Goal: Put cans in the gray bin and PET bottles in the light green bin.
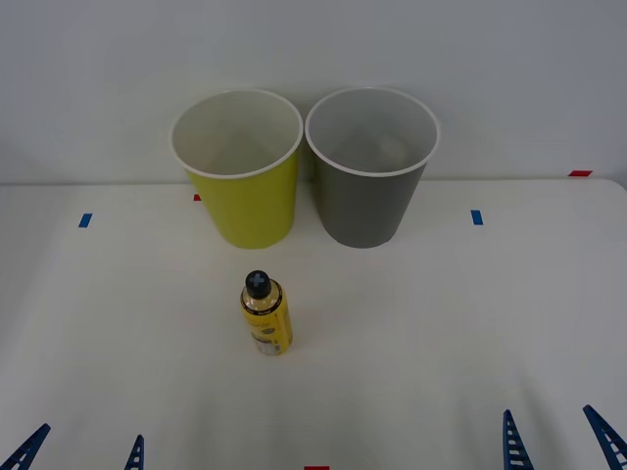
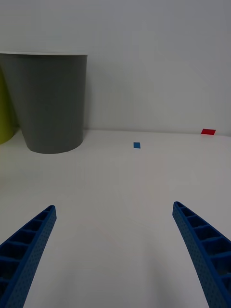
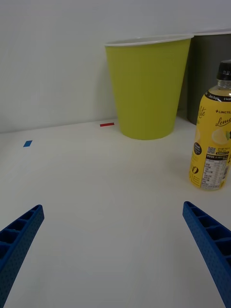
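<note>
Both claws wait spread wide, empty: left claw (image 1: pixel 83 453), right claw (image 1: pixel 555 438). The bottle (image 1: pixel 265 313) stands upright ahead of the left claw, green bin (image 1: pixel 240 171) and gray bin (image 1: pixel 370 168) beyond. A clumsy approach could topple it.

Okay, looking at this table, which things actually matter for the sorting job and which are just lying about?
Part of the job:
- PET bottle, standing upright in front of the bins
- light green bin
- gray bin
- left gripper and right gripper, both open at the table's near edge

Just there:
- blue tape marks
- red tape marks
</note>
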`<control>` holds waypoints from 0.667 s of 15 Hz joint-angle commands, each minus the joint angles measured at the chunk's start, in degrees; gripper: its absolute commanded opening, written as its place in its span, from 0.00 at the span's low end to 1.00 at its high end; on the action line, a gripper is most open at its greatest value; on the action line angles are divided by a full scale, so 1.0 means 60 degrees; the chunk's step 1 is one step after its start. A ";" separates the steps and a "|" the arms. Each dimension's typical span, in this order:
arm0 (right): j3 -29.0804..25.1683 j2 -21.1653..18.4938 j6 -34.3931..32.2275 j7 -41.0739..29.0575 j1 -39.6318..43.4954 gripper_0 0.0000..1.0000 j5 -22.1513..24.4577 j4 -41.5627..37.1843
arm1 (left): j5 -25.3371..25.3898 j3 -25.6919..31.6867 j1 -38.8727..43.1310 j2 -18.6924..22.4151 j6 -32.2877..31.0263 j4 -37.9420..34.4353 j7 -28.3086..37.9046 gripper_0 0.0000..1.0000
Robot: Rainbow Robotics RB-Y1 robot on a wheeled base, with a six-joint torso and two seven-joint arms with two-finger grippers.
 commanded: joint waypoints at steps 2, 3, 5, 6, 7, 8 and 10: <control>0.0000 0.0000 0.0000 0.0000 0.0000 0.82 0.0000 0.0000 | 0.0000 0.0000 0.0000 0.0000 0.0000 0.0000 0.0000 1.00; 0.0000 0.0000 0.0000 0.0000 0.0000 0.82 0.0000 0.0000 | 0.0000 0.0000 0.0000 0.0000 0.0000 0.0000 0.0000 1.00; 0.0000 0.0000 0.0000 0.0000 0.0000 0.82 0.0000 0.0000 | 0.0000 0.0000 0.0000 0.0000 0.0000 0.0000 0.0000 1.00; 0.0000 0.0000 0.0000 0.0000 0.0000 0.82 0.0000 0.0000 | 0.0000 0.0000 0.0000 0.0000 0.0000 0.0000 0.0000 1.00; 0.0000 0.0000 0.0000 0.0000 0.0000 0.82 0.0000 0.0000 | 0.0000 0.0000 0.0000 0.0000 0.0000 0.0000 0.0000 1.00; 0.0000 0.0000 0.0000 0.0000 0.0000 0.82 0.0000 0.0000 | 0.0000 0.0000 0.0000 0.0000 0.0000 0.0000 0.0000 1.00; 0.0000 0.0000 0.0000 0.0000 0.0000 0.82 0.0000 0.0000 | 0.0000 0.0000 0.0000 0.0000 0.0000 0.0000 0.0000 1.00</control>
